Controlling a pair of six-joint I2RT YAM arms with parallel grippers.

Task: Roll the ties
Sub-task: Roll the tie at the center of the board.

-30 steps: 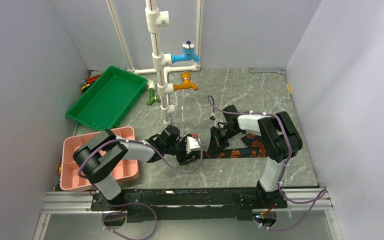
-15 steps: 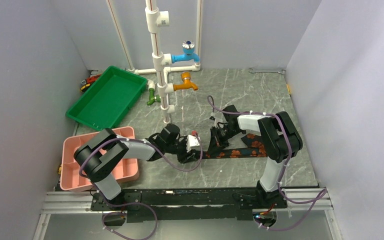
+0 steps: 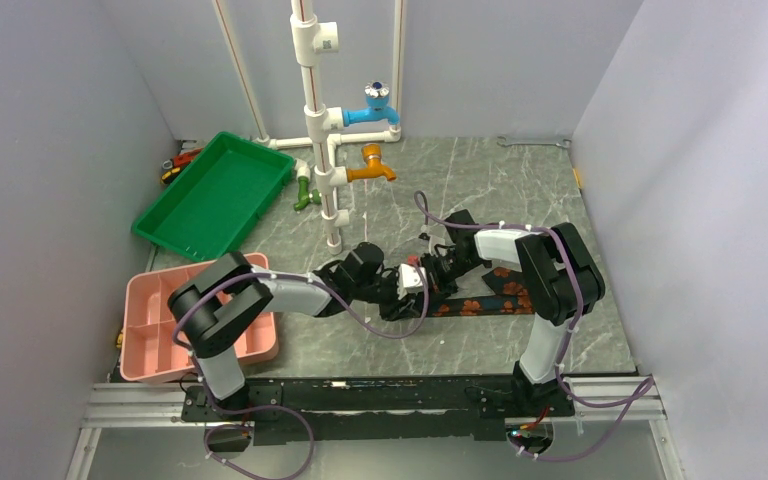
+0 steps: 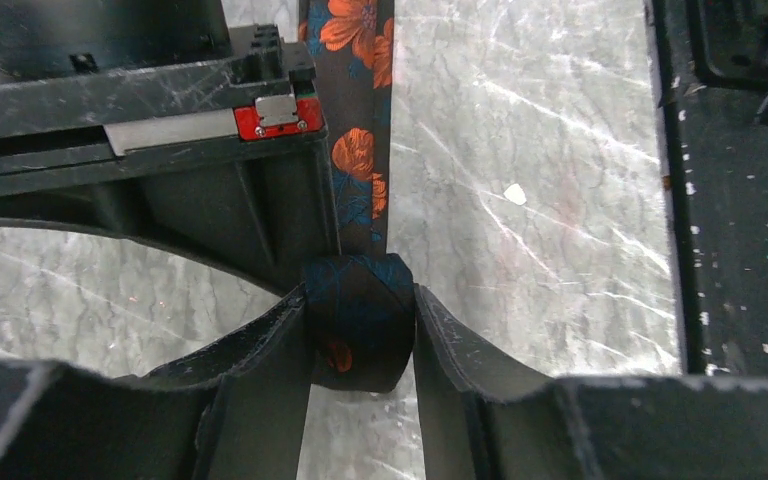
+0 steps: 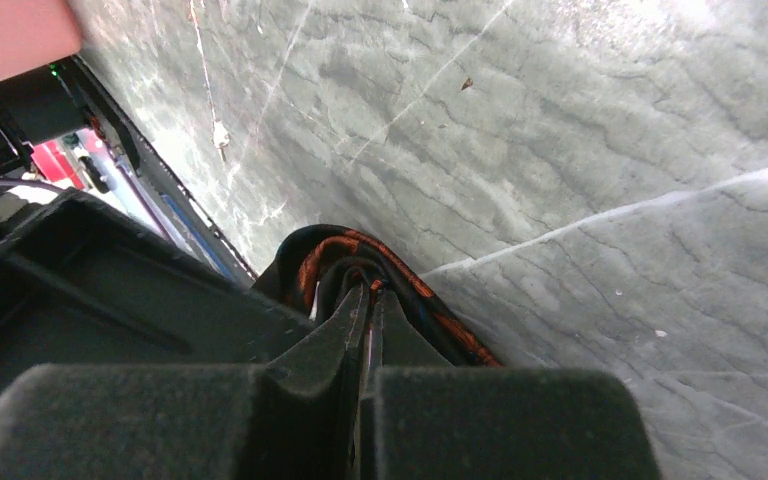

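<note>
Two grippers meet on the tie (image 3: 480, 304), on the near side of the white pipe stand (image 3: 318, 150) and a little to its right. From above, the left gripper (image 3: 418, 290) has slid rightward, farther from the pipe stand, closing up to the right gripper (image 3: 440, 274). In the left wrist view it clamps a tight roll (image 4: 358, 322), with flat tie running ahead. In the right wrist view, the right gripper (image 5: 367, 292) pinches the roll at its side (image 5: 430, 305). The roll appears to be advancing, though much of the tie's length lies flat.
</note>
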